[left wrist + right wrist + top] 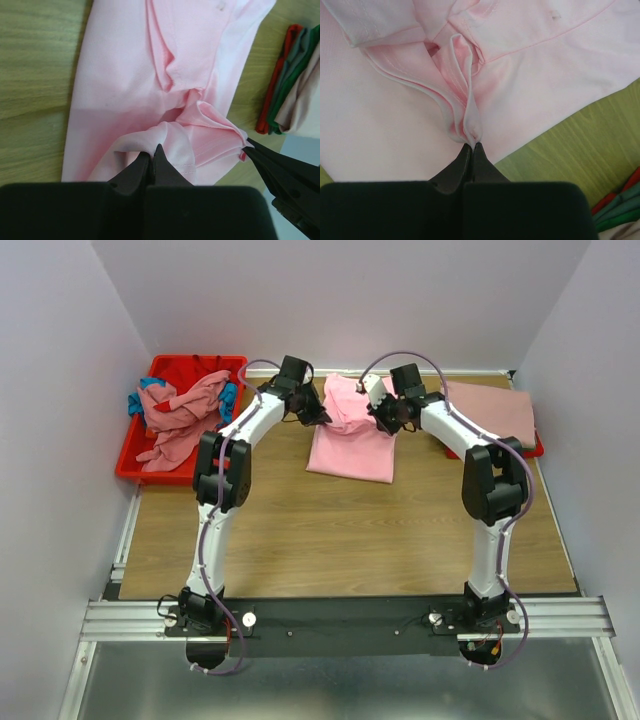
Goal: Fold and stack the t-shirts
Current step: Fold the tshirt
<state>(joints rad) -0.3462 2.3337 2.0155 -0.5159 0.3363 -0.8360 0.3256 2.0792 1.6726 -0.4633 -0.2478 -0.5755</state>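
Two black two-finger grippers pinch one bright pink cloth t-shirt (350,452), which lies partly flattened at the middle of a pale wood-grain table (330,540).

The left gripper (152,151) has its fingers pressed together with no gap, and a raised fold of the pink cloth is caught right at their tips. From there the rest of the garment spreads away ahead of the fingers, smooth on their left side and bunched into soft ridges on their right.

The right gripper (471,146) is likewise clamped tight, its fingertips nipping a narrow gathered pleat of the same shirt; a hemmed edge curls just beyond the tips. In the left wrist view this gripper's dark finger meets the crumpled corner of the cloth, just to the right of the left fingers.

In the overhead view the two pairs of fingers face each other across the top of the shirt, the lifted cloth between them and the flat lower half reaching back toward the arm bases.

A stack of folded shirts (495,410), dusty rose on top with red and green edges below, sits to the right of the right fingers, apart from the pink shirt.

A red plastic bin (135,462), well to the left of the left fingers, holds crumpled dusty rose, teal and red shirts (180,412).
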